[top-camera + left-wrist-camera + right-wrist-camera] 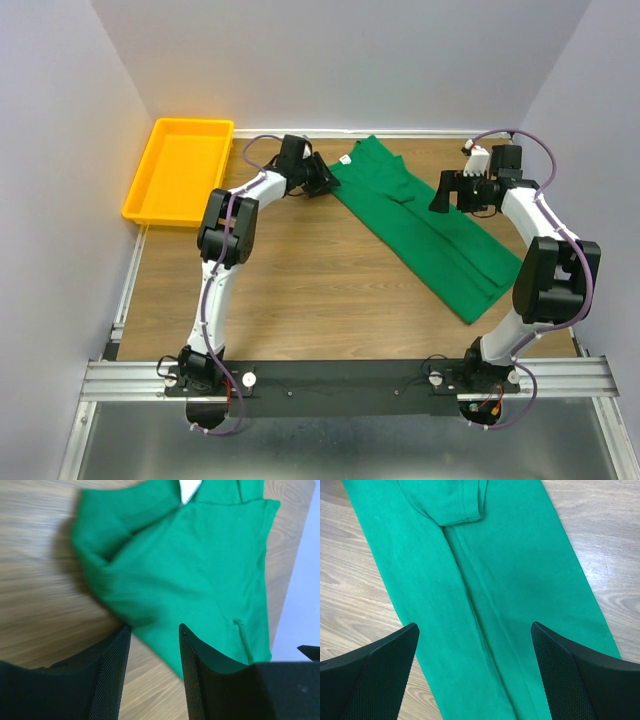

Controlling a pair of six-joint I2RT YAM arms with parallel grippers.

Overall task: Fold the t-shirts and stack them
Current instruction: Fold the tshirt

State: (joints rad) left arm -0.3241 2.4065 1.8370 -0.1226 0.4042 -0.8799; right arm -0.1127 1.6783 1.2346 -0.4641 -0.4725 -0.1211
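A green t-shirt lies on the wooden table, folded lengthwise into a long strip running from back centre to front right. Its white neck label shows at the back end. My left gripper is open and empty, held over the shirt's collar-end edge; in the left wrist view the shirt and label lie just ahead of the open gripper. My right gripper is open and empty above the shirt's middle. The right wrist view shows the gripper wide open over the folded shirt.
A yellow plastic tray stands empty at the back left corner. Grey walls close in the back and both sides. An aluminium rail carrying the arm bases runs along the near edge.
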